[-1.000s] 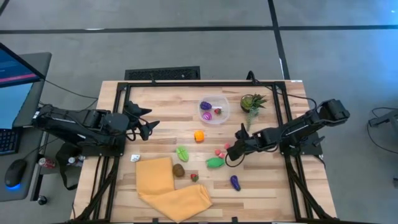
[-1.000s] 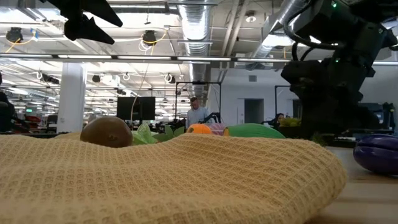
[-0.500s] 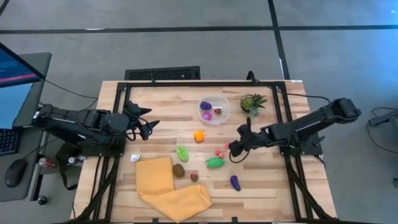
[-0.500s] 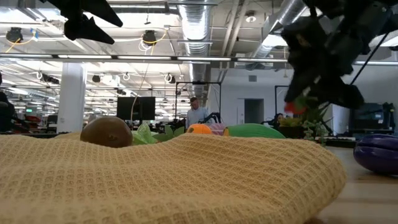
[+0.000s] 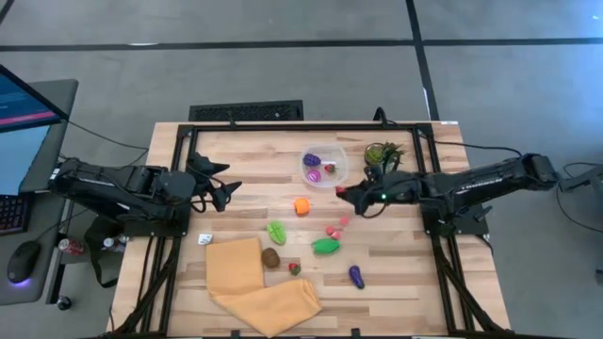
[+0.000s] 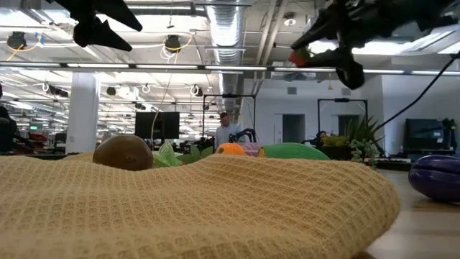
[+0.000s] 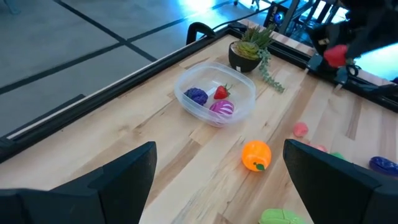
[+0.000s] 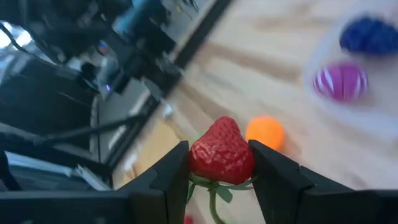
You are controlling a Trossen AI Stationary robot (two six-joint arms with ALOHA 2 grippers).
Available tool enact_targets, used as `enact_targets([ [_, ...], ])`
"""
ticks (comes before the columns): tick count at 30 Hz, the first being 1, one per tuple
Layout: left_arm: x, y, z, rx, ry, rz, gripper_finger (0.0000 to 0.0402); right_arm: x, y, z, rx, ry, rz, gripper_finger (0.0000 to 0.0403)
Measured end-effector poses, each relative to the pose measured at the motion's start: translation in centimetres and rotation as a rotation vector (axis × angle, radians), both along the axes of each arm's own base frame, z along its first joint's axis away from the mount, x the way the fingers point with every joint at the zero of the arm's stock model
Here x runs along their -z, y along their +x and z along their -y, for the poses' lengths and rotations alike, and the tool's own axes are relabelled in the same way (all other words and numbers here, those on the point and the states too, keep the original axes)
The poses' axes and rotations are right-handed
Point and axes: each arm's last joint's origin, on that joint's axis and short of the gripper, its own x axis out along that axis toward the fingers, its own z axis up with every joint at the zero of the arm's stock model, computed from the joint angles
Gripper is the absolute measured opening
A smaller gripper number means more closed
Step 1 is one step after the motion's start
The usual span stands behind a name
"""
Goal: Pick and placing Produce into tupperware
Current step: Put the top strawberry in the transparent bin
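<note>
Task in progress, roughly a third complete by my estimate. The tupperware (image 5: 324, 166) is sitting toward the far middle of the wooden table (image 5: 245, 160), holding three pieces: a purple berry cluster (image 7: 196, 96), a magenta striped piece (image 7: 222, 108) and a small red strawberry (image 7: 221, 93). A fourth piece, a second toy strawberry (image 8: 221, 152), is riding in the right gripper (image 5: 343, 193), which is pinching it between both fingers just beside the tub's near-right rim, raised above the table as the low view shows.

Remaining loose on the table, nine pieces counted from above: one orange fruit (image 5: 301, 204), one light-green leafy piece (image 5: 276, 232), one darker green vegetable (image 5: 326, 246), one brown kiwi (image 5: 270, 257), one small red piece (image 5: 294, 268), one purple eggplant (image 5: 356, 276), and three pinkish-red pieces (image 5: 334, 229), two of them lying close together.

The left gripper (image 5: 220, 182) is waiting at the table's left edge, fingers spread and empty. One folded yellow cloth (image 5: 254, 282) is lying at the near edge, the kiwi touching its border; one potted plant (image 5: 381, 154) is standing just right of the tub.
</note>
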Motion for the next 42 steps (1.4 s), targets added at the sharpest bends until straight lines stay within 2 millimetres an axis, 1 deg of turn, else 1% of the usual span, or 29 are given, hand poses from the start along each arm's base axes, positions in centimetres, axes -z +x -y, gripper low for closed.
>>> enact_targets([
  [3,0.0,0.0,0.0,-0.003,-0.005,0.003,0.0341,-0.5,0.1,0.9,0.023,-0.044,0.043,0.0171],
  [5,0.0,0.0,0.0,-0.003,-0.005,0.003,0.0341,-0.6,0.1,1.5,0.040,-0.077,0.044,0.0176],
  [11,0.0,0.0,0.0,-0.008,-0.004,0.005,0.0341,0.0,0.4,3.7,0.150,-0.166,-0.008,0.0193],
  [20,0.0,0.0,0.0,-0.022,-0.004,0.010,0.0341,2.1,1.7,7.1,0.287,-0.181,-0.075,0.0173],
  [26,0.0,0.0,-0.1,-0.027,-0.005,0.012,0.0341,3.9,2.9,8.9,0.340,-0.177,-0.096,0.0183],
  [30,0.0,0.0,-0.1,-0.037,-0.002,0.014,0.0341,5.2,3.4,9.6,0.357,-0.170,-0.122,0.0183],
  [36,0.0,0.0,-0.1,-0.050,0.002,0.017,0.0341,6.7,4.0,9.9,0.355,-0.164,-0.168,0.0171],
  [42,-0.1,-0.1,-0.1,-0.061,0.008,0.018,0.0341,7.5,4.2,9.9,0.353,-0.160,-0.201,0.0185],
])
